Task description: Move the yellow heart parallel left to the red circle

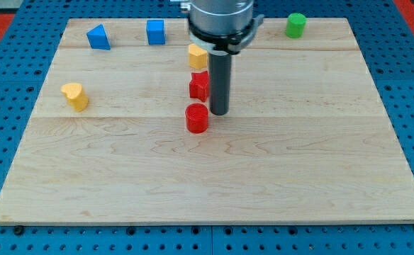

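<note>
— Where's the yellow heart [74,95]?

— At the view's left, well apart from the others; I can't tell which way it points.

— And across?

— Blue triangular block [98,37], blue cube [155,32], yellow block [197,55], red star [199,86], red circle [196,118]. My tip [218,112], a bare rod without jaws, stands just right of the circle. Green cylinder [295,25] far right.

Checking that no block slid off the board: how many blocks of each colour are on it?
Blue: 2, a wedge-like block and a cube
Yellow: 2, the yellow heart and a yellow block
Red: 2, the red circle and a red star
Green: 1, a cylinder
Total: 7
</note>
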Motion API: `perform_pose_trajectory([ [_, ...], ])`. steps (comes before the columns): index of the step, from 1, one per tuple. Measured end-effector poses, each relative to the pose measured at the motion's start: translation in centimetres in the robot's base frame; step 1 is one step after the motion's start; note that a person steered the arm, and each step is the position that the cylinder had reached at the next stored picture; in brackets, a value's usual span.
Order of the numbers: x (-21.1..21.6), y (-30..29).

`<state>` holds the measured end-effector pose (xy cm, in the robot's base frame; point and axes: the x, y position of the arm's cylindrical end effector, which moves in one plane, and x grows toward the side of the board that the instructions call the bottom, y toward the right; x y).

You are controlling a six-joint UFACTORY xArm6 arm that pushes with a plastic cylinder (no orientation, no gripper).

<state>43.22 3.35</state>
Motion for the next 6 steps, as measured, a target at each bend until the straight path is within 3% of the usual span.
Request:
perform_pose_trajectory([
  [1, 2.7, 6.6],
  [2, 9.2, 4.2],
  [3, 16.1, -6.6],
  [4, 16.8, -21.2],
  [5, 9.4, -27.9],
  [6, -0.9, -29.1],
])
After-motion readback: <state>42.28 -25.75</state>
